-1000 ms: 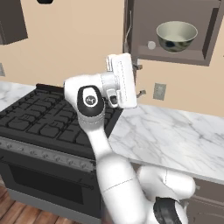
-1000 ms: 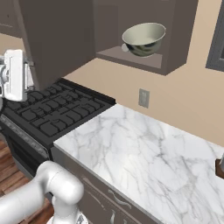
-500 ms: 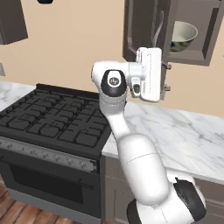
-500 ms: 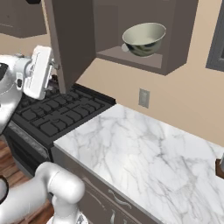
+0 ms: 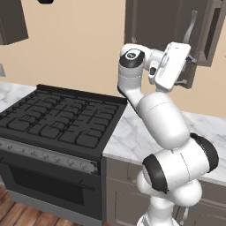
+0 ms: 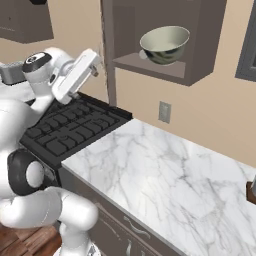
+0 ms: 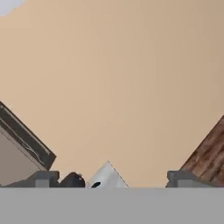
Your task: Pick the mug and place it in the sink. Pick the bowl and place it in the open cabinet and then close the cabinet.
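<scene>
With the bowl (image 6: 164,44) already on the open cabinet (image 6: 200,60) shelf, the empty, spread-wide pincer (image 6: 95,60) hangs beside the door (image 6: 107,55), which next wants pushing shut.

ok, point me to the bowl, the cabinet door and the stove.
bowl (image 6: 165,44): right base view, outer side wall.
cabinet door (image 6: 108,55): right base view, front edge of the open door.
stove (image 5: 62,119): left base view, black burner grates.

Raised arm, end effector (image 7: 111,178) open, empty
</scene>
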Controlling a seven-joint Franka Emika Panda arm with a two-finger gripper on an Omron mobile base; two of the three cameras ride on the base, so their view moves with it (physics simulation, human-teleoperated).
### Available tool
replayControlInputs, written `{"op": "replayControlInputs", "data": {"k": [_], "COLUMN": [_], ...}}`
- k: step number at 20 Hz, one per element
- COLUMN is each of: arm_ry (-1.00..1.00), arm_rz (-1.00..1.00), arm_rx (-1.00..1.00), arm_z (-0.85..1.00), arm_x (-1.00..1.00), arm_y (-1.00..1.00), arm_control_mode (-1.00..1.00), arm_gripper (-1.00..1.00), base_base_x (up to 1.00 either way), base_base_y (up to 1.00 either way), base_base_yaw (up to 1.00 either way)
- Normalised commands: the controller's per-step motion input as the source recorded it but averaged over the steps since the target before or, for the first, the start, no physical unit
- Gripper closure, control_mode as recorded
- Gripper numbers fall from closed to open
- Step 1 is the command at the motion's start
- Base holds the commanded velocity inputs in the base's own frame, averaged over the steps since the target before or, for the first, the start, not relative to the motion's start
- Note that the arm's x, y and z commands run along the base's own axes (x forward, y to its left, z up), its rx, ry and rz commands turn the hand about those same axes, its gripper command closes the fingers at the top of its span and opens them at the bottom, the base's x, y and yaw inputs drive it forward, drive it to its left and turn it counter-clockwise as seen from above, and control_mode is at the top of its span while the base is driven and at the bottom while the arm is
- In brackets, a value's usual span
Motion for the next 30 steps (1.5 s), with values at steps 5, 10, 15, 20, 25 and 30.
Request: {"op": "replayControlInputs", "data": {"k": [5, 10, 15, 20, 25, 30], "arm_ry": [0.3, -0.02, -0.23, -0.23, -0.09, -0.19], "arm_rz": [-0.07, 0.24, 0.57, 0.77, 0.88, 0.69], "arm_rx": [0.16, 0.22, 0.21, 0.23, 0.2, 0.07], "arm_z": [0.0, 0.0, -0.01, -0.34, -0.75, -0.98], "arm_x": [1.0, 0.77, 0.9, 0.92, 0.74, 0.97], "arm_y": [-1.0, -1.0, -0.74, -0.21, -0.02, -0.06], "arm_control_mode": [-1.0, -1.0, -1.0, -1.0, -1.0, -1.0], "arm_gripper": [-1.0, -1.0, -1.0, -1.0, -1.0, -1.0], "base_base_x": [0.0, 0.0, 0.0, 0.0, 0.0, 0.0], "base_base_y": [0.0, 0.0, 0.0, 0.0, 0.0, 0.0], "base_base_yaw": [0.0, 0.0, 0.0, 0.0, 0.0, 0.0]}}
